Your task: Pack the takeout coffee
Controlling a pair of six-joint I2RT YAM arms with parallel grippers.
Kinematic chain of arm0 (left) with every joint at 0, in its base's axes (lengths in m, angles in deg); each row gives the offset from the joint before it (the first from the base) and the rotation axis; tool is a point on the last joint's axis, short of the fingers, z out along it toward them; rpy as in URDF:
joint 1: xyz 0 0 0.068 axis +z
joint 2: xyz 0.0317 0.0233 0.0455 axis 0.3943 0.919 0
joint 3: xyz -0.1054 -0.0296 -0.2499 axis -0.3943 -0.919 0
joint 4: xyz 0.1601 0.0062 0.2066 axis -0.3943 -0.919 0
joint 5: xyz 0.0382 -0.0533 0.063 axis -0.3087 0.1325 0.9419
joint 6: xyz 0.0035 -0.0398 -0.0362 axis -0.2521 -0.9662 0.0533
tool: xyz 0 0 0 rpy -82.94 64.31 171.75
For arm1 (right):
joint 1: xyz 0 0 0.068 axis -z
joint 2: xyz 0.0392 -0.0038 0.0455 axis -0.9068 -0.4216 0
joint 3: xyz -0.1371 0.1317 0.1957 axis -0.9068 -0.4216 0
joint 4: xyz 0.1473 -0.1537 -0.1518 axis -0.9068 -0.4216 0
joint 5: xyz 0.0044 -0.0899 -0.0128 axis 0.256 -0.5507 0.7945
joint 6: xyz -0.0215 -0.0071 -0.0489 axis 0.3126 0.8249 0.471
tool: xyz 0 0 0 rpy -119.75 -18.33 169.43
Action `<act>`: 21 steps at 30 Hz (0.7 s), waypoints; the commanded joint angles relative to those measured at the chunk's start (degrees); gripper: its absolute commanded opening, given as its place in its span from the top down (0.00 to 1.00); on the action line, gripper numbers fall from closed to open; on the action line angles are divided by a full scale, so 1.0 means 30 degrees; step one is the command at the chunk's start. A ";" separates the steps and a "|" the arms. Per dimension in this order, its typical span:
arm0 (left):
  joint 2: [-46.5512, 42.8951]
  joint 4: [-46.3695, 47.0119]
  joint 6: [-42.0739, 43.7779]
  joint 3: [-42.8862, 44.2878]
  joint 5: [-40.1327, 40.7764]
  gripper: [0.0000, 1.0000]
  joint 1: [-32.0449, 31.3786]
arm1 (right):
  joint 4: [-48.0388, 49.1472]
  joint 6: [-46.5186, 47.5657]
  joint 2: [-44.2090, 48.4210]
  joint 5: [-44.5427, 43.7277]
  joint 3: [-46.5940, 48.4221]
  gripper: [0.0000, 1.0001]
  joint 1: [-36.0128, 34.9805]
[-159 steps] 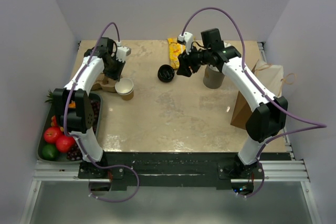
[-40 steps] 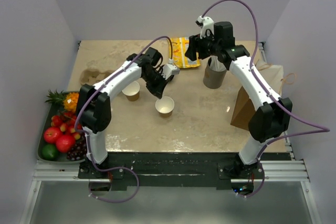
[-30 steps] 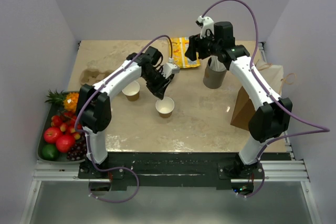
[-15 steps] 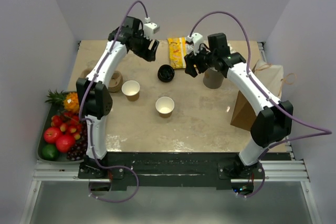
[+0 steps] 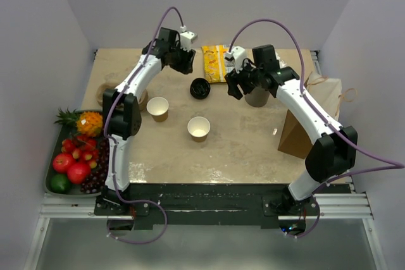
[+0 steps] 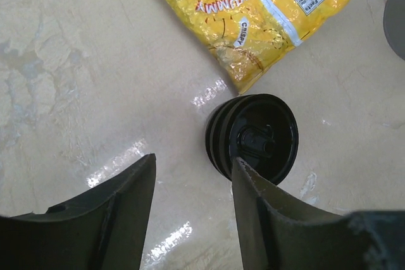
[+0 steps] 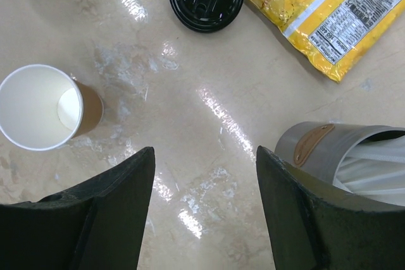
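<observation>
Kraft-brown cups (image 5: 199,129) white inside, black lids (image 6: 256,137), yellow snack bag (image 5: 214,62), grey straw cup (image 5: 257,99).

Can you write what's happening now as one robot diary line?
left gripper: open, beside black lids | right gripper: open, empty | paper cups: upright, lidless

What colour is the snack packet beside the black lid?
Bright yellow snack packet, clearest in the left wrist view.

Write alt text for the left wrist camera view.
A round black plastic lid, possibly two stacked, lies on the beige table just ahead of the left gripper, whose jaws stand open and empty. A yellow snack bag lies flat beyond the lid, one corner close to it.
</observation>
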 commanded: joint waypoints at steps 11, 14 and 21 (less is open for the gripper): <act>0.0684 0.0687 -0.0073 -0.0669 0.1100 0.46 -0.1207 | -0.0057 0.0764 -0.0167 -0.0066 -0.0570 0.32 0.0055; 0.0919 0.0395 -0.0043 -0.0638 0.1248 0.46 -0.1178 | -0.0204 0.0735 -0.0167 0.0050 -0.0628 0.32 0.0055; 0.1447 0.0423 -0.0190 -0.0609 0.1043 0.51 -0.1266 | -0.0292 0.0677 -0.0401 0.0197 -0.0482 0.32 0.0026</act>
